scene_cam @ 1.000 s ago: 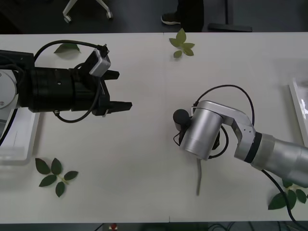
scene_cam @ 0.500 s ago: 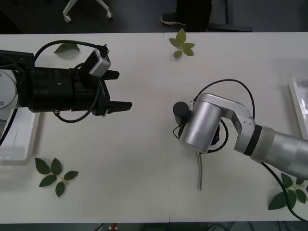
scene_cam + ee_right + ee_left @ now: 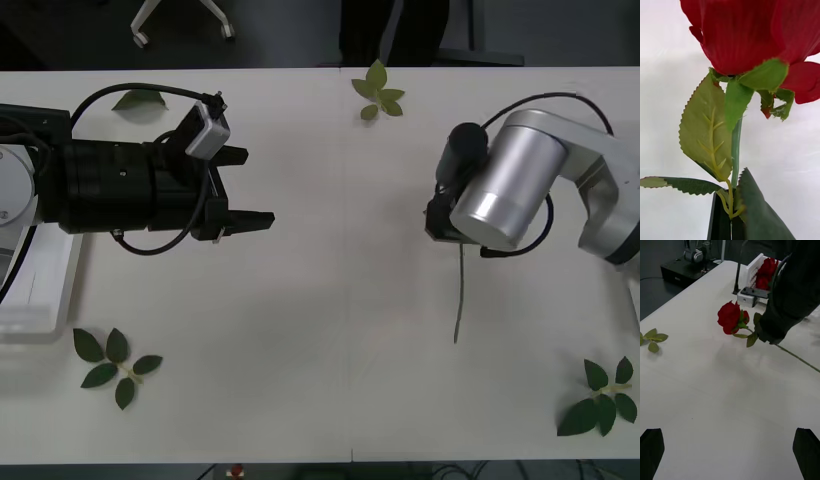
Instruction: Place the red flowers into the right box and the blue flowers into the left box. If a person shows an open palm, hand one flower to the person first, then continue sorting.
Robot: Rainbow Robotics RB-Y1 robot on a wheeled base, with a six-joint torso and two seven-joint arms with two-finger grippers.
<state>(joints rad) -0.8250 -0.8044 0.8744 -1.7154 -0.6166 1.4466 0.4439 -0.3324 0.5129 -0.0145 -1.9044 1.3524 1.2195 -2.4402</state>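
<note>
A red flower [image 3: 730, 317] hangs a little above the table, its bloom [image 3: 745, 33] close before the right wrist camera. My right gripper [image 3: 728, 225] is shut on its green stem [image 3: 735, 150]. In the front view the stem's lower end [image 3: 459, 300] dangles below the silver right forearm [image 3: 500, 180], which hides the gripper. The right box [image 3: 760, 270], a white tray, holds more red flowers beyond the right arm. The left box [image 3: 30, 290] lies at the table's left edge. My left gripper [image 3: 250, 187] hovers open and empty left of centre. The blue flowers are out of view.
Loose green leaf sprigs lie at the far middle [image 3: 378, 92], far left [image 3: 138, 98], near left [image 3: 112, 362] and near right [image 3: 600, 400]. Bare white tabletop [image 3: 340, 300] stretches between the two arms.
My right arm has swung right and toward the far side, carrying the red flower; the dangling stem moved with it. The left arm has stayed still.
</note>
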